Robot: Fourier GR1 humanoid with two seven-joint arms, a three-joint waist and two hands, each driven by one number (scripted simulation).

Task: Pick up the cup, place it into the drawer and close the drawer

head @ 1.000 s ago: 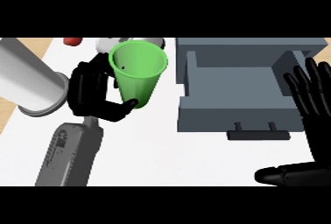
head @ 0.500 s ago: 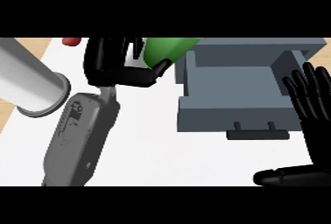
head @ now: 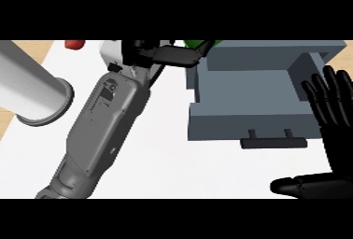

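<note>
At the top centre of the frame the left hand curls around the green cup beside the open drawer, while the right hand rests at the right edge, fingers straight.

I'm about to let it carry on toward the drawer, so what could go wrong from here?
The top edge of the frame cuts off most of the green cup, so its tilt can't be checked. The cup sits by the back left corner of the open drawer; it could catch the wall rather than drop inside. The right hand rests open beside the drawer's handle, close enough to get in the way.
</note>
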